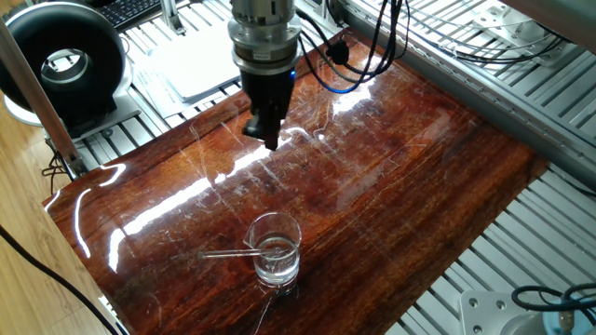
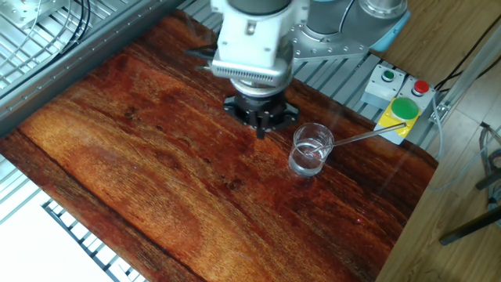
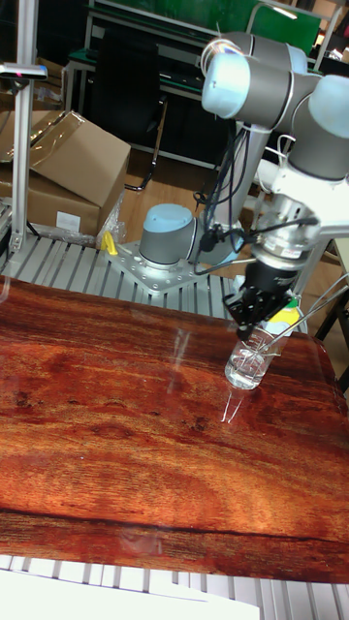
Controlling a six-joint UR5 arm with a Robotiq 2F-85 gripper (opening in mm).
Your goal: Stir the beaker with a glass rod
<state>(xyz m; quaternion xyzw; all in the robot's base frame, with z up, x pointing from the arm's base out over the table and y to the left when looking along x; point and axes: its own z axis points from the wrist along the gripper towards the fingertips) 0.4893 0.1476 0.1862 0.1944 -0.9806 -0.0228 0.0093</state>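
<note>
One beaker (image 1: 276, 249) of clear glass stands upright near an edge of a glossy reddish wooden table (image 1: 400, 167). It holds a shallow pool of clear liquid at the bottom. One glass rod (image 1: 233, 252) leans inside it: its lower end rests in the liquid, and its upper part crosses the flared rim and sticks out sideways over the table at a low slant. In the other fixed view the same beaker (image 2: 311, 150) shows the rod (image 2: 368, 135) pointing toward a yellow box with one big green button (image 2: 404, 108). Beside that sits a grey box with one small green and one small red button (image 2: 402, 81).

One robot arm hangs over the table with its claw (image 1: 264, 135) pointing down, above the wood and apart from the beaker, touching neither it nor the rod. The claw holds nothing. Its two dark fingers sit close together, but whether they fully meet cannot be told. In the tall fixed view the claw (image 3: 254, 308) appears just behind and above the beaker (image 3: 248, 360).
</note>
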